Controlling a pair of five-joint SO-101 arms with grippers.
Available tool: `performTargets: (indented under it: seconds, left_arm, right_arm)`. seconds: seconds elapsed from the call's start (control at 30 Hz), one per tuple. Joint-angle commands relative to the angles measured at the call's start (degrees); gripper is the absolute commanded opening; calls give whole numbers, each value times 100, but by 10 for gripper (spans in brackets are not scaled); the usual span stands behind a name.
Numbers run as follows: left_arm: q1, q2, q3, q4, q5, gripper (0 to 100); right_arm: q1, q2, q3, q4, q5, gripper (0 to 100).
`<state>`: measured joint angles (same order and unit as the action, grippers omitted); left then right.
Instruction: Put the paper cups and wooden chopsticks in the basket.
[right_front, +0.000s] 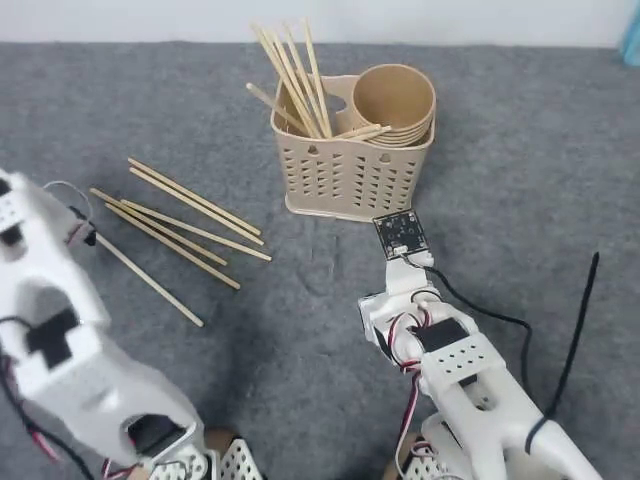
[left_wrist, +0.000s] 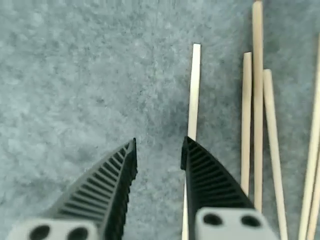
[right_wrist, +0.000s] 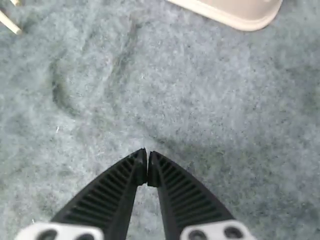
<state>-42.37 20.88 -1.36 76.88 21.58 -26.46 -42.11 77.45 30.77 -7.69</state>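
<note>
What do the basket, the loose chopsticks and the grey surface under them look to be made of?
The basket looks like moulded plastic, matte beige: even rows of slots in its wall. The loose chopsticks look like bare pale wood, no gloss, though no grain can be made out. The grey surface seems felt or low-pile carpet: fuzzy, with soft dents.

Basket (right_front: 352, 170) on grey mat (right_front: 540, 150), holding nested cups (right_front: 394, 100) beside leaning chopsticks (right_front: 295, 75); loose chopsticks (right_front: 185, 225) lie scattered on the mat near the left arm (right_front: 60, 340); right arm (right_front: 450, 370) stands just before the basket.
</note>
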Motion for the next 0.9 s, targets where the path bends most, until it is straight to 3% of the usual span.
performTargets:
  seconds: [0.0,0.33,0.5,0.63,0.87]
  left_arm:
    - [176,589,-998,475,44,137]
    - [290,2145,-2712,519,62,134]
    - [308,2673,-2914,519,62,124]
    - [316,2787,-2923,519,62,7]
    - [325,2769,-3064,967,62,13]
  right_arm:
    - [48,-48,-35,-110,123,7]
    - [48,-48,-35,-110,352,7]
    - [57,-48,-35,-110,360,7]
    - [57,-48,-35,-110,360,7]
    - [75,-48,-35,-110,360,7]
